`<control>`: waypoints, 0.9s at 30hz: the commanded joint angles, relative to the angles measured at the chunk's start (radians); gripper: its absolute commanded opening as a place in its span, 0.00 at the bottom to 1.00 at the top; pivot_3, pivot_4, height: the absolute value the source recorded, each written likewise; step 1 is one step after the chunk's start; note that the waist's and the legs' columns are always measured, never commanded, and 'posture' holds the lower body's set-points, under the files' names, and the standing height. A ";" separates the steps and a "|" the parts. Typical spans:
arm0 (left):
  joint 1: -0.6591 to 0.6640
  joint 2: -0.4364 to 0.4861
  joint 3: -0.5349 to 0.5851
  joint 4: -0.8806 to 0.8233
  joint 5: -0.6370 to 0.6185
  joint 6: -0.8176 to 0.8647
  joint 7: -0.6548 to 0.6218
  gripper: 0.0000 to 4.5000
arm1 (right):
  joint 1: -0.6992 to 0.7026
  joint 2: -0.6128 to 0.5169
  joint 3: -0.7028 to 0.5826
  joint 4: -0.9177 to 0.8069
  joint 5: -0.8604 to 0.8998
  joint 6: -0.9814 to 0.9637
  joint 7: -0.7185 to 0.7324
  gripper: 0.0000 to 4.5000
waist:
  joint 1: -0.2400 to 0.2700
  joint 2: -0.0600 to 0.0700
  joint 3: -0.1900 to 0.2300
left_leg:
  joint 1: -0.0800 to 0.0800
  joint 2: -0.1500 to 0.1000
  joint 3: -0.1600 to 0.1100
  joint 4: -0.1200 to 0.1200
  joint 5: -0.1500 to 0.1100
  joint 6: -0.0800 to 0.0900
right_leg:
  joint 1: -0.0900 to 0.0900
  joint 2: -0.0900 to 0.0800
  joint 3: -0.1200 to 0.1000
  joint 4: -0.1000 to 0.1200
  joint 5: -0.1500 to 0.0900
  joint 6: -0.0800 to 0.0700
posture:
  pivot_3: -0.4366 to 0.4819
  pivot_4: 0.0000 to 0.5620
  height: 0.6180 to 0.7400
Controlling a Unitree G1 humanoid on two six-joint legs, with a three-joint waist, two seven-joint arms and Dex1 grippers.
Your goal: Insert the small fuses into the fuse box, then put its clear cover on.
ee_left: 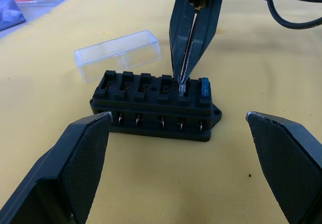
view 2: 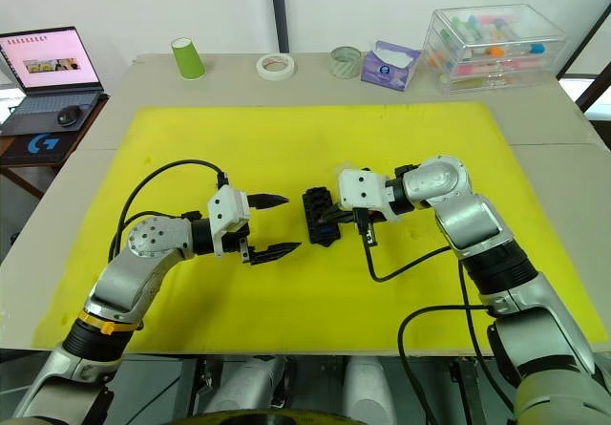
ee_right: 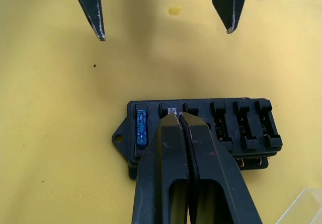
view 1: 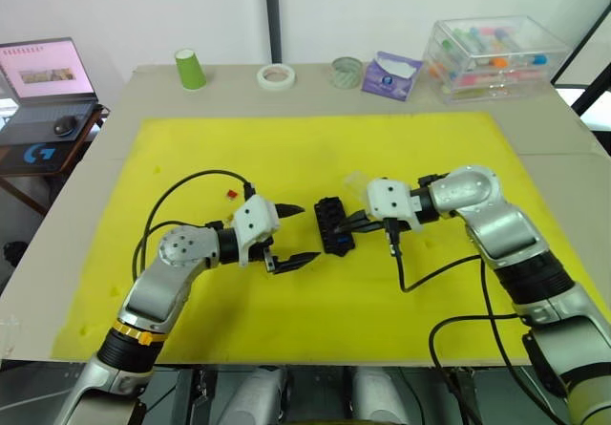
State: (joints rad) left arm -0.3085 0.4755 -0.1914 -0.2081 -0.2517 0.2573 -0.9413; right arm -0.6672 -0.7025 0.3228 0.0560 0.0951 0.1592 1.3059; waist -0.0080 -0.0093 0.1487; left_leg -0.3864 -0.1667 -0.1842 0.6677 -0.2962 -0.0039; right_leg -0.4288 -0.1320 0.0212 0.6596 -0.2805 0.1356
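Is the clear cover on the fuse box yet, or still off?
Off. The clear cover lies on the yellow mat behind the fuse box, whose slots are exposed, with a blue fuse seated in the end slot.

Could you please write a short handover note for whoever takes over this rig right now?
Right gripper: shut on a pale, clear-looking small fuse, pressing it into the second slot from one end of the small black rectangular plastic fuse box.
Left gripper: open, holding nothing, hovering beside the box.
Done: a blue blade fuse sits in the end slot.
Left: four slots show no fuse. A small red fuse lies on the yellow mat behind the left gripper. The small transparent rectangular plastic cover lies on the mat beside the box, not yet fitted.
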 commanded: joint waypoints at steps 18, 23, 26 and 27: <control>-0.020 -0.005 0.002 -0.010 -0.014 -0.014 -0.019 1.00 | 0.055 0.032 -0.179 -0.095 0.240 0.158 -0.031 0.01 | -0.001 0.000 0.000 | 0.000 0.000 0.000 -0.001 0.000 0.000 | -0.001 0.000 0.000 0.000 0.000 0.000 | 0.48 0.27 1.00; -0.020 -0.007 0.001 -0.011 -0.015 -0.012 -0.020 1.00 | 0.062 0.026 -0.076 -0.057 0.111 0.128 -0.071 0.01 | -0.001 0.000 0.000 | 0.000 0.000 0.000 -0.001 0.000 0.000 | -0.001 0.000 0.000 -0.001 0.000 0.000 | 0.48 0.27 1.00; -0.018 -0.006 0.002 -0.016 -0.015 -0.009 -0.019 1.00 | 0.075 0.020 -0.032 -0.032 0.054 0.136 -0.083 0.01 | -0.001 0.000 0.000 | -0.001 0.000 0.000 -0.001 0.000 0.000 | -0.001 0.000 0.000 0.000 0.000 0.000 | 0.48 0.27 1.00; -0.016 -0.004 0.003 -0.018 -0.015 -0.007 -0.019 1.00 | 0.074 0.018 -0.023 -0.015 0.037 0.117 -0.087 0.01 | -0.002 0.000 0.000 | 0.000 0.000 0.000 -0.001 0.000 0.000 | -0.001 0.000 0.000 -0.001 0.000 0.000 | 0.48 0.27 1.00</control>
State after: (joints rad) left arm -0.3175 0.4690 -0.1917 -0.2013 -0.2521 0.2562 -0.9590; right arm -0.6001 -0.6747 0.2695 0.0152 0.1832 0.2793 1.2272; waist -0.0095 -0.0093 0.1486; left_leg -0.3867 -0.1666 -0.1843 0.6670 -0.2962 -0.0039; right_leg -0.4293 -0.1320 0.0212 0.6591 -0.2805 0.1356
